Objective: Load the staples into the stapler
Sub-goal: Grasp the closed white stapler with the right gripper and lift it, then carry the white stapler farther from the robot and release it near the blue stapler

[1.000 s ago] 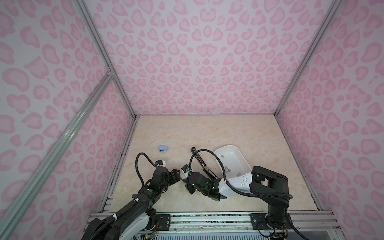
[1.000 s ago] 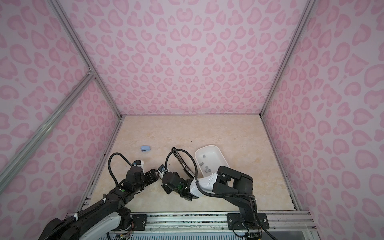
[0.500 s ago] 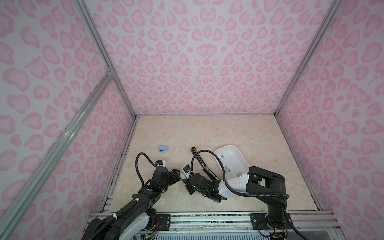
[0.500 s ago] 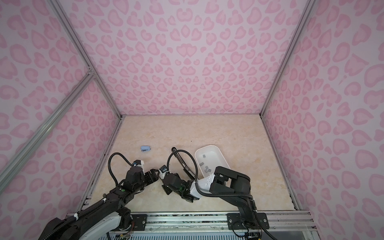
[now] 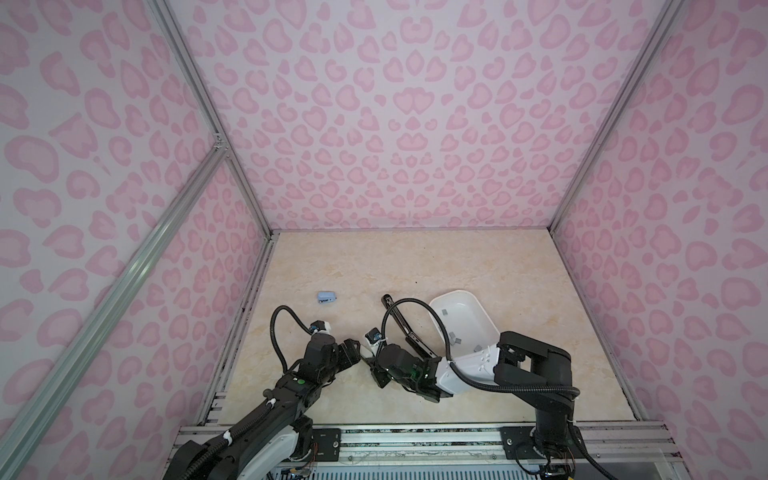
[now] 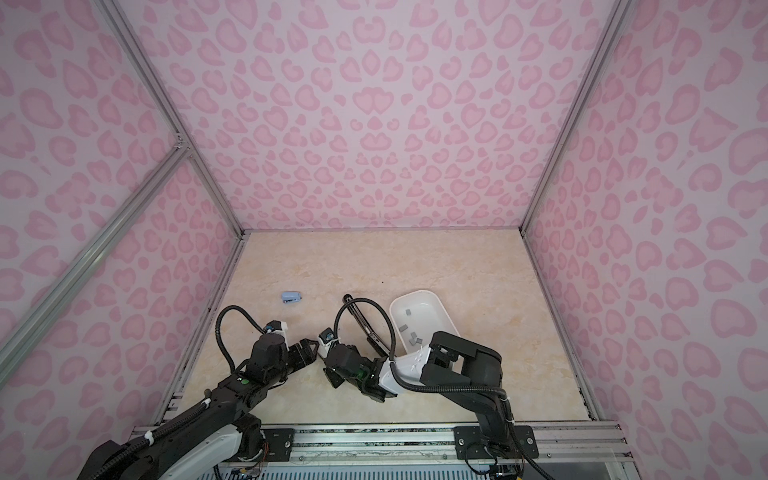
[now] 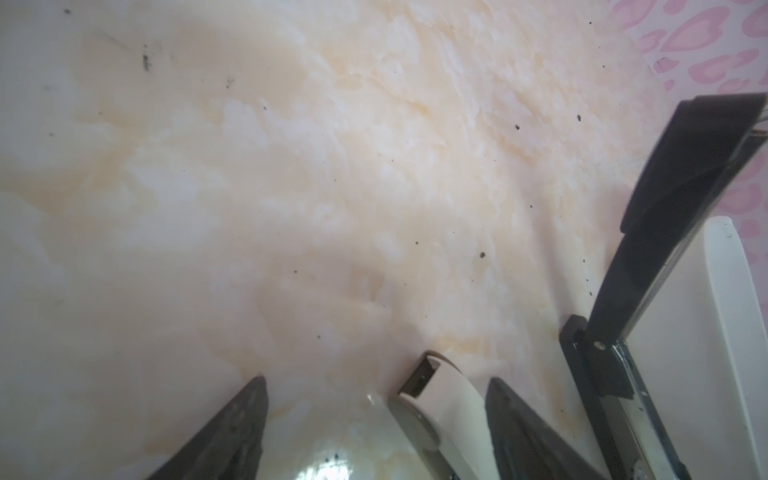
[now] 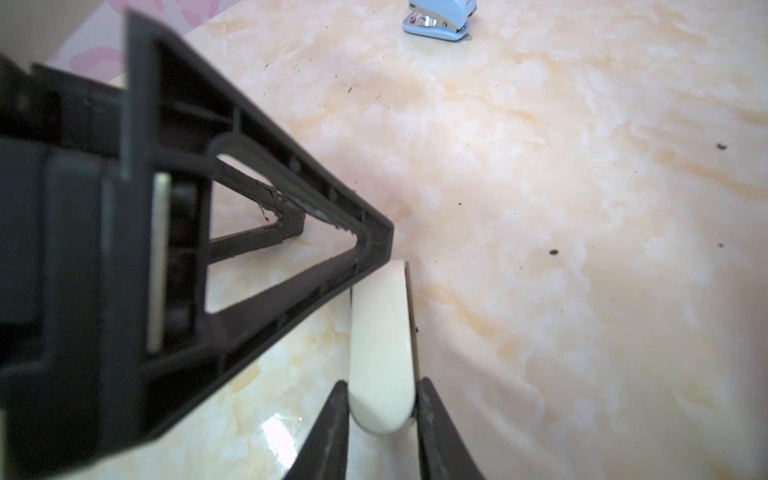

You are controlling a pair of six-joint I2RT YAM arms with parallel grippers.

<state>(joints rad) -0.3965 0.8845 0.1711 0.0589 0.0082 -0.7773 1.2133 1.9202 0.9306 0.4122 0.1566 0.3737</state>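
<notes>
Now, you've got the right gripper [image 8: 383,381] pinched narrow on the rounded end of the cream stapler [image 8: 380,332], a finger against each side. The left gripper [image 7: 376,380] stands wide open around the other end, holding nothing.

Watch that. In the right wrist view one left finger's tip touches the stapler's end. In the left wrist view the stapler sits off-centre, close to one finger. Close the left now and I reckon it shoves the stapler sideways and twists it out of that small bite on smooth plastic.

The staples [image 5: 456,340] are nowhere near it. They lie loose in the white tray [image 5: 486,316], behind your right forearm, well apart from both grippers. That's the second worry: the right arm hangs over the tray's near end, so a quick swing could tip it and scatter them.

The black stapler [image 5: 409,332] lies opened, one arm sticking up, just beside the tray, close to the right wrist, with that arm's cable arcing over it. A snag there looks possible.

Room? The far half of the table [image 5: 415,257] is bare, apart from the blue stapler [image 5: 326,297] off to the left. The near side is tight: the front rail and left wall crowd both arms. Work outward, toward the back.
</notes>
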